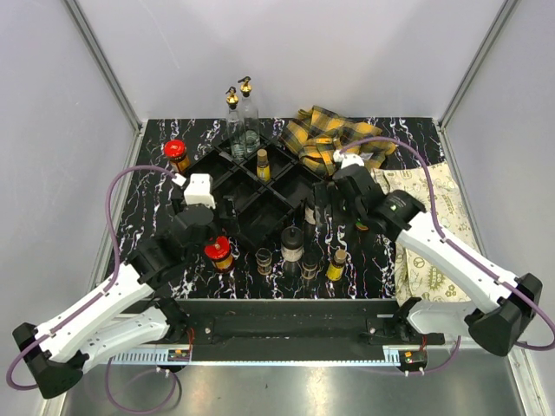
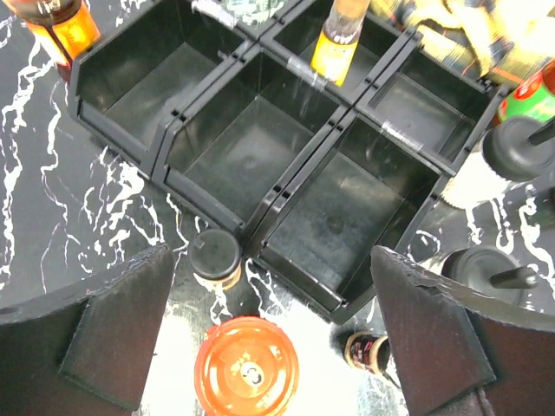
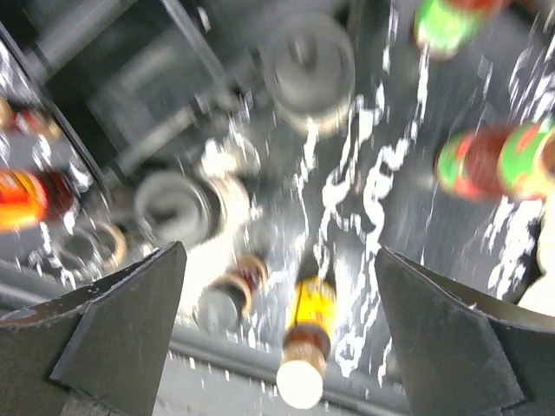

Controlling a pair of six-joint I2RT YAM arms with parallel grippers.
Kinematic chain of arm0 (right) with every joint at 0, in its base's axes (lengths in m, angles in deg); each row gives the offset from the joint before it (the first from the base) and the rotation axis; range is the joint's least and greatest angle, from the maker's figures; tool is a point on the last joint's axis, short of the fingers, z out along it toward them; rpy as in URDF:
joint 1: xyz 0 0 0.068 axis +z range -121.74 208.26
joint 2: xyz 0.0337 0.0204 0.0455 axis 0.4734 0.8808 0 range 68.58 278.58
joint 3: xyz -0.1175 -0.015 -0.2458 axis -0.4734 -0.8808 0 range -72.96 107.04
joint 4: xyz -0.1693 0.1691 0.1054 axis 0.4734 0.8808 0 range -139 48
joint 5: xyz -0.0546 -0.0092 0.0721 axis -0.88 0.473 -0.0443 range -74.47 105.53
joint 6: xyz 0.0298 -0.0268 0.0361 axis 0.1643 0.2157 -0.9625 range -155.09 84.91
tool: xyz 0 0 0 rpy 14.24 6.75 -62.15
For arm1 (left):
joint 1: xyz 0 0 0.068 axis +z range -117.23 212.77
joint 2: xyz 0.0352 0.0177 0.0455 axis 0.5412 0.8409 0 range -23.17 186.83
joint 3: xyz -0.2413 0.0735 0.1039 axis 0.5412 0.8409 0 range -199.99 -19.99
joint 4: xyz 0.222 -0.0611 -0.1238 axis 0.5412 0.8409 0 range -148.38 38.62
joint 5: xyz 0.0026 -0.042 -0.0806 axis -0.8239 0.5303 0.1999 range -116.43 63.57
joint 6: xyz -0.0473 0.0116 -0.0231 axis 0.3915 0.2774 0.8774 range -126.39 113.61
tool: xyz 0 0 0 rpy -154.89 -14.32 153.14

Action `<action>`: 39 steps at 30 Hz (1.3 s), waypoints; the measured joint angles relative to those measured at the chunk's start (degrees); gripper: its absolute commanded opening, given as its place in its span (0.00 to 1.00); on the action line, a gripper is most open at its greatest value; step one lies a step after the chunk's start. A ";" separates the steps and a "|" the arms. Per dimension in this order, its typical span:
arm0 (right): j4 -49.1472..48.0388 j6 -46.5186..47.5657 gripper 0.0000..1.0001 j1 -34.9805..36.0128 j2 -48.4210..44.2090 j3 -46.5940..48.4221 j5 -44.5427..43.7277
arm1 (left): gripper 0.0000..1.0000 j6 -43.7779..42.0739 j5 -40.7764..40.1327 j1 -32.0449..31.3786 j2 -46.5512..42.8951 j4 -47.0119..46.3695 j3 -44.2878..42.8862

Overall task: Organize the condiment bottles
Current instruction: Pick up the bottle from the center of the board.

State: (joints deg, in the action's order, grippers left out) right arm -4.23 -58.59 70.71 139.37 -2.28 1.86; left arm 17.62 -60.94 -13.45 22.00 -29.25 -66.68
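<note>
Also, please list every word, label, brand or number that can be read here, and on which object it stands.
No text can be read in any view.
On the yellow-labelled bottle: print too small to read.
On the red jar lid: a small centre mark, illegible.
On the green-labelled bottle: label blurred.

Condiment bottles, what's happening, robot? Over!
Left end effector open near red-lidded jar. Right end effector open near yellow-labelled bottle. One sauce bottle in tray, others outside. Black-capped bottle crowds jar.
</note>
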 measured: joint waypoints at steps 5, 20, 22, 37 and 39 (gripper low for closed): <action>2.51 -3.76 0.99 0.04 -2.47 -6.16 2.34 | 0.99 0.96 -0.04 0.09 -0.04 0.63 1.22; 5.01 -8.81 0.83 0.13 -1.73 -12.61 7.32 | 0.99 1.55 -0.13 0.15 -2.36 -1.03 3.34; 5.01 -9.16 0.81 0.15 -1.66 -13.25 7.87 | 0.99 1.55 -0.13 0.17 -2.29 -1.18 3.37; 6.21 -10.54 0.71 0.17 -3.43 -15.85 10.40 | 0.99 1.53 -0.15 0.22 -2.12 -2.27 4.11; 6.21 -10.62 0.66 0.17 -3.43 -15.85 10.51 | 0.99 1.53 -0.17 0.22 -1.95 -2.32 4.11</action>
State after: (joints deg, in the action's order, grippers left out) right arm 1.98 -69.22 70.89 135.93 -18.13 12.37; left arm 19.15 -61.11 -13.23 20.05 -31.57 -62.58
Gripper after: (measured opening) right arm 0.717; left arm 0.984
